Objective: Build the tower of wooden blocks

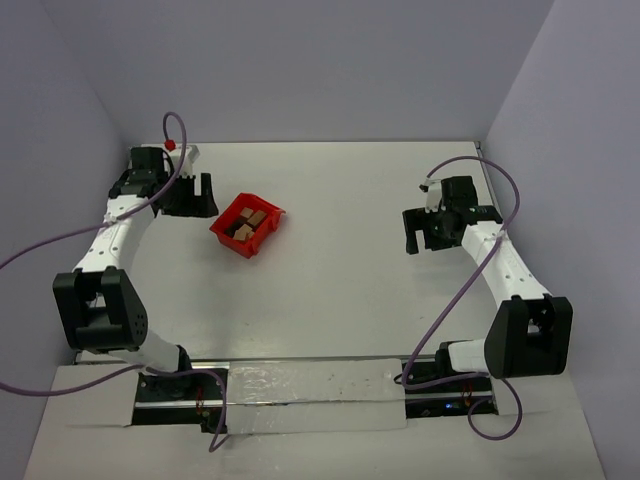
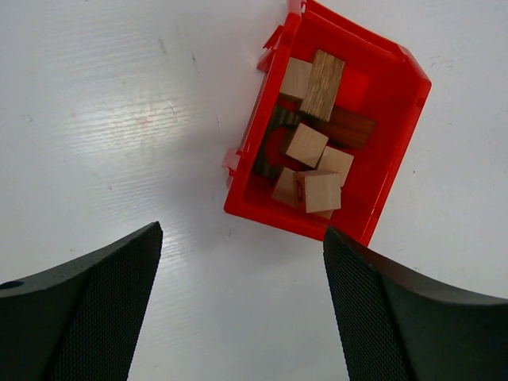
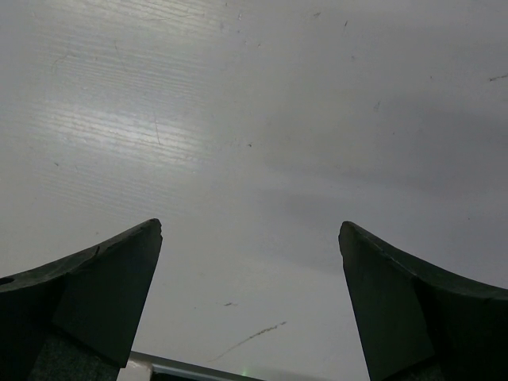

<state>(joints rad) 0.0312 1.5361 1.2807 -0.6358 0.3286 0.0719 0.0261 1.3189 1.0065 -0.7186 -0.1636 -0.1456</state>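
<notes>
No tower stands in view. Several wood blocks (image 1: 249,224) lie loose in a red plastic bin (image 1: 227,234) left of the table's middle. In the left wrist view the red bin (image 2: 274,213) holds light tan cubes (image 2: 321,191), a brown oblong block (image 2: 323,84) and a dark reddish-brown piece (image 2: 353,128). My left gripper (image 1: 193,197) is open and empty, just left of the bin; in its own view (image 2: 242,232) the bin lies just beyond the fingertips. My right gripper (image 1: 421,241) is open and empty over bare table at the right, as its own view (image 3: 250,226) shows.
The white table (image 1: 340,290) is walled on the left, back and right. The arm bases and purple cables (image 1: 455,300) take up the near edge. A metal strip (image 3: 182,369) shows at the bottom of the right wrist view.
</notes>
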